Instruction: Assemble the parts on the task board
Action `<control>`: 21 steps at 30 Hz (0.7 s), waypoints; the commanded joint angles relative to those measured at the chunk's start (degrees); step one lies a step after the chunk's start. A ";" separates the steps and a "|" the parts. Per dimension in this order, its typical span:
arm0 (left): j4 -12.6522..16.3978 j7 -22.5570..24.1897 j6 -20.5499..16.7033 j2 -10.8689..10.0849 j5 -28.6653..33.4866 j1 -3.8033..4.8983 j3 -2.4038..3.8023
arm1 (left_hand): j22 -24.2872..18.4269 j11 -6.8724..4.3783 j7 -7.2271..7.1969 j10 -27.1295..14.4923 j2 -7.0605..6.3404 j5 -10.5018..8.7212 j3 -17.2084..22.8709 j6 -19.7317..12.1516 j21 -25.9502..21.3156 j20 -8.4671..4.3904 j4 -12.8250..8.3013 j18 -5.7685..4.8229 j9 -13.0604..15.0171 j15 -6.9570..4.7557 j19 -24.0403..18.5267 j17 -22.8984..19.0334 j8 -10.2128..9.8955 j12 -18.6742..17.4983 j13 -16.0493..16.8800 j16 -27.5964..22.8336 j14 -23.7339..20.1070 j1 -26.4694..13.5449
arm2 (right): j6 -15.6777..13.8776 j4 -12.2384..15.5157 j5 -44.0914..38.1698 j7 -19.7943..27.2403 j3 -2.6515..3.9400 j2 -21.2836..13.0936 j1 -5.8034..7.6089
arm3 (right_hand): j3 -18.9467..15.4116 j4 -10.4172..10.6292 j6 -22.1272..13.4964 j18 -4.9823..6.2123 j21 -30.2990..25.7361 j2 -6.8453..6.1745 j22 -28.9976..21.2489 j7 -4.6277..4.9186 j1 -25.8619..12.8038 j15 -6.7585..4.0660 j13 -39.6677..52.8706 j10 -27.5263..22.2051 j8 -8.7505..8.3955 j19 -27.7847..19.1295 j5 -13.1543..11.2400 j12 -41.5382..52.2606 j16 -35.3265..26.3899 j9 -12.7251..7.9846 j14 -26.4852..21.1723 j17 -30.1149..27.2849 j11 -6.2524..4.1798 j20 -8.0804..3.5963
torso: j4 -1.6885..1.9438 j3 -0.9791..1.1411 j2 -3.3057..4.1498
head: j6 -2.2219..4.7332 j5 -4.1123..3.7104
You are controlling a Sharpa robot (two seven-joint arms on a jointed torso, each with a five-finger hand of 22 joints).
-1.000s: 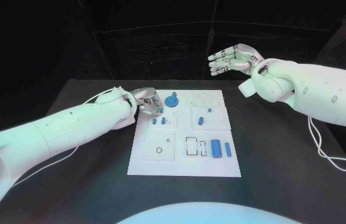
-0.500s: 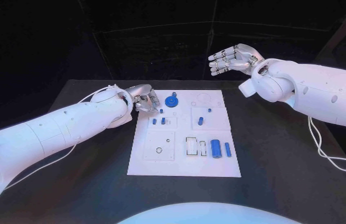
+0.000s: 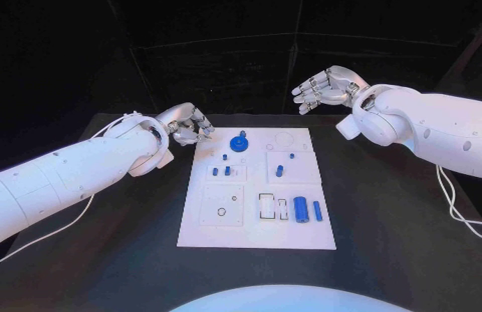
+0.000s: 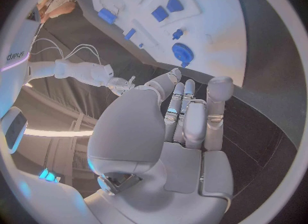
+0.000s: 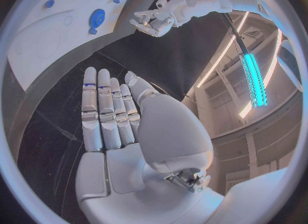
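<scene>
Head view shows the task board (image 3: 256, 186), a white plate with shallow recesses, lying in the middle of the black bench (image 3: 402, 214), with small blue parts on it: a round gear-like piece (image 3: 239, 143) near the far edge, short pegs (image 3: 222, 170) in the middle squares, and two blue cylinders (image 3: 307, 207) lying side by side toward the near right. The left hand (image 3: 187, 126) hovers just off the board's far left corner, fingers (image 4: 186, 116) loosely curled with nothing visibly in them. The right hand (image 3: 324, 87) is raised well above and behind the board, fingers (image 5: 106, 111) extended side by side, holding nothing. To my eye, the next reach calls for coming straight down over one part, so its neighbours stay put.
</scene>
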 commanded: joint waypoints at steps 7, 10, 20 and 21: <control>6.40 16.42 -2.22 -3.77 46.64 0.24 -0.19 | -10.07 -0.52 -0.44 1.51 1.09 -0.17 -0.53 -0.38 -12.53 -0.31 1.81 2.60 0.04 -0.40 -6.86 -10.97 0.16 2.84 0.95 -6.01 -5.30 -1.89 | -2.05 5.96 -34.23 -10.70 0.02 -1.29 -0.10 | 0.60 -2.01 4.99 0.43 11.65 -1.51 6.65 -2.78 -0.29 -4.47 1.37 6.79 0.37 11.28 1.19 1.53 11.01 -0.21 11.99 7.66 -3.69 -5.20 | -0.12 -0.02 0.09 | 0.97 -1.40; 8.36 18.66 -1.09 -4.62 53.82 0.15 -0.41 | -10.70 -0.66 -0.53 1.70 1.14 -0.20 -1.34 -0.63 -13.46 -0.33 2.43 2.58 0.06 -0.49 -7.13 -12.34 0.18 4.05 1.40 -6.86 -6.04 -2.45 | -1.20 8.39 -42.22 -14.32 0.01 -1.52 -0.59 | 1.67 -2.18 4.89 0.17 14.50 -1.86 8.66 -2.65 -1.26 -4.46 1.41 5.98 -0.64 11.62 0.78 0.35 13.13 -0.51 11.50 10.07 -3.49 -5.47 | -0.01 -0.09 0.06 | 1.13 -2.09; 12.71 21.50 0.67 -5.77 60.63 -0.22 -0.67 | -11.36 -0.91 -0.76 1.78 1.44 -0.22 -2.36 -0.33 -14.33 -0.44 3.18 2.58 0.18 -0.61 -7.07 -13.41 0.53 5.58 1.98 -7.42 -6.54 -2.99 | 1.24 12.14 -56.23 -21.31 -0.08 -1.53 -2.61 | 5.09 -1.45 3.33 -2.20 34.05 -3.58 27.48 -2.33 -4.20 -3.80 0.10 2.39 -3.22 14.24 -0.10 -3.77 15.23 -0.52 9.84 14.40 -2.50 -5.39 | -0.10 -0.14 0.07 | 1.19 -2.59; 12.89 21.61 0.73 -5.80 60.76 -0.24 -0.68 | -11.36 -0.91 -0.76 1.78 1.44 -0.22 -2.36 -0.33 -14.33 -0.44 3.18 2.58 0.18 -0.61 -7.07 -13.41 0.53 5.58 1.98 -7.42 -6.54 -2.99 | 1.40 12.28 -56.66 -21.54 -0.09 -1.51 -2.83 | 5.24 -1.43 3.28 -2.29 34.72 -3.69 28.16 -2.31 -4.29 -3.77 0.03 2.23 -3.27 14.19 -0.13 -3.93 15.28 -0.51 9.78 14.56 -2.44 -5.37 | -0.08 -0.15 0.06 | 1.19 -2.60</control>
